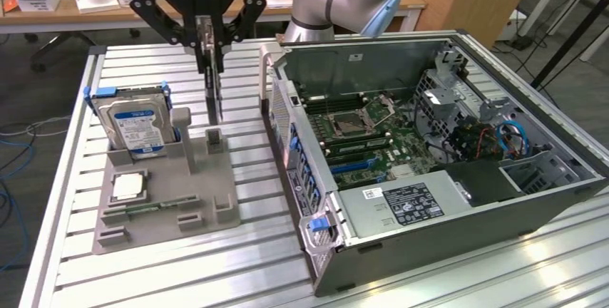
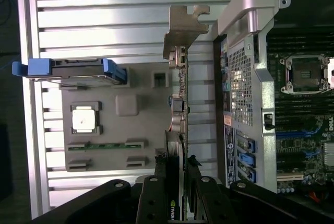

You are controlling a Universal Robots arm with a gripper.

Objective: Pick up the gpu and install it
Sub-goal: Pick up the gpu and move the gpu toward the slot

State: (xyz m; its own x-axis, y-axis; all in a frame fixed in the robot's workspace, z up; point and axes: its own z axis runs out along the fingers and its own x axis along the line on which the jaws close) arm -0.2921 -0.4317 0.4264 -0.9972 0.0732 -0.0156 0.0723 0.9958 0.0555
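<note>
**Gripper and card at the fixture.** In the exterior view, your gripper [image 1: 212,40] hangs over the slatted aluminium table [image 1: 238,272], its two black fingers [image 1: 202,33] pinched against the flat faces of the gpu [image 1: 215,94]. The card hangs edge-on and upright below the fingers. Its lower end is just above the small slotted post [image 1: 215,140] of the grey holder [image 1: 152,233] and does not touch it.

In the wrist view, the gpu [image 2: 176,145] runs lengthwise away from the gripper [image 2: 176,185]. Its silver bracket [image 2: 182,28] is at the far end. The card lies between the holder [image 2: 125,130] and the perforated side wall of the open computer case [image 2: 242,78].

On the holder you see the blue-labelled hard drive [image 1: 138,126] standing upright, a square processor [image 1: 128,187] and a green memory stick [image 1: 157,207]. The case [image 1: 533,201] lies on its side at the exterior view's right, with its motherboard [image 1: 371,137] exposed.
</note>
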